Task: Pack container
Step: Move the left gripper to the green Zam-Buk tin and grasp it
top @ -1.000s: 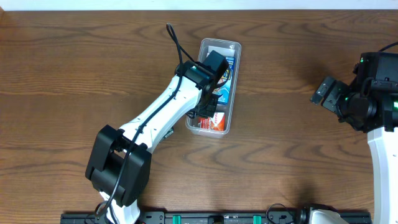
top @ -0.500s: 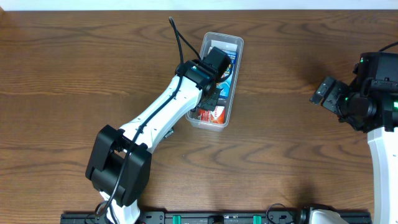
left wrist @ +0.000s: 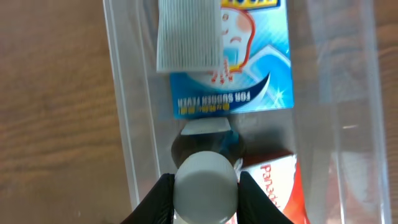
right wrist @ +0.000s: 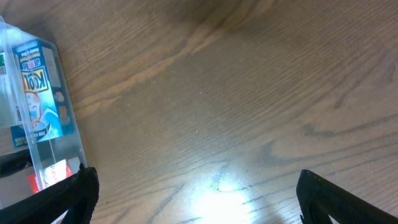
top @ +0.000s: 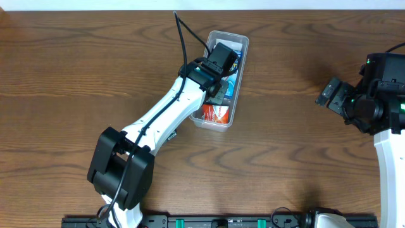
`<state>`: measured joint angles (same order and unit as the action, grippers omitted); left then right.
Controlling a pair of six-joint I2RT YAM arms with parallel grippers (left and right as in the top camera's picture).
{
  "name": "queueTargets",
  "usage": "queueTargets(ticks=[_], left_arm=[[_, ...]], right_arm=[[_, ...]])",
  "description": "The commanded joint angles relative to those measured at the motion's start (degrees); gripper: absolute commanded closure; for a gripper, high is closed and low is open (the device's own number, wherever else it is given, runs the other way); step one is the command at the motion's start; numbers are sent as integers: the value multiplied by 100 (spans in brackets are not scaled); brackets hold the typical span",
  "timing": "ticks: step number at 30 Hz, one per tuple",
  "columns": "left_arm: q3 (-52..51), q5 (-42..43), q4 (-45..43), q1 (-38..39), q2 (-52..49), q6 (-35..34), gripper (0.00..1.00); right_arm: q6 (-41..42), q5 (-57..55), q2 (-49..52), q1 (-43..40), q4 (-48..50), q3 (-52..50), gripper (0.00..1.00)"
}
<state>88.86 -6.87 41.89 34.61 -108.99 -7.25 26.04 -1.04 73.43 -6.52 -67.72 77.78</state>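
The clear plastic container (top: 240,76) lies at the table's back middle. It holds a blue box (left wrist: 249,74), a red-and-white box (left wrist: 273,186) and a grey striped sachet (left wrist: 188,34). My left gripper (left wrist: 206,193) is inside the container, near its left wall (left wrist: 118,93), shut on a small white round-topped object (left wrist: 206,183). In the overhead view the left gripper (top: 217,96) covers the container's middle. My right gripper (right wrist: 199,205) is open and empty above bare wood, far right of the container (right wrist: 69,134); it also shows in the overhead view (top: 333,95).
Both arm bases stand at the front edge, with a black rail (top: 215,221) between them. The left arm (top: 164,123) stretches diagonally from front left to the container. Bare wood lies between the container and the right arm.
The container has shifted and turned slightly toward the back right. My left gripper moved a little farther back inside it. The right arm has not moved.
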Motion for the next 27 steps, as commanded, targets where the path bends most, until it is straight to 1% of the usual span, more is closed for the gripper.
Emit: queueTargets(ticks=[1, 2, 3, 6, 8, 10, 14, 19, 22, 24, 26, 27], left_arm=[[175, -153, -157, -20, -31, 234, 74], [175, -160, -175, -20, -31, 234, 67], [175, -160, -190, -20, -31, 234, 58], [175, -184, -186, -20, -31, 240, 39], [177, -181, -142, -20, 7, 254, 33], [199, -181, -33, -20, 83, 251, 31], [400, -179, 531, -20, 452, 223, 31], [463, -352, 1513, -160, 1287, -291, 30], [459, -361, 2194, -483, 1600, -431, 29], [437, -367, 2634, -841, 1637, -695, 25], [306, -319, 2868, -1252, 1604, -973, 24], [173, -157, 2859, -1467, 1569, -1047, 23]], right_arm=[[-61, -22, -24, -59, 0, 22, 1], [-61, -22, -24, -59, 0, 22, 1], [-61, -22, -24, -59, 0, 22, 1], [-61, -22, -24, -59, 0, 22, 1], [-61, -22, -24, -59, 0, 22, 1], [-61, -22, -24, -59, 0, 22, 1], [-61, -22, -24, -59, 0, 22, 1], [-61, -22, -24, -59, 0, 22, 1], [-61, -22, -24, -59, 0, 22, 1], [-61, -22, -24, -59, 0, 22, 1], [-61, -22, -24, -59, 0, 22, 1], [-61, -22, -24, -59, 0, 22, 1]])
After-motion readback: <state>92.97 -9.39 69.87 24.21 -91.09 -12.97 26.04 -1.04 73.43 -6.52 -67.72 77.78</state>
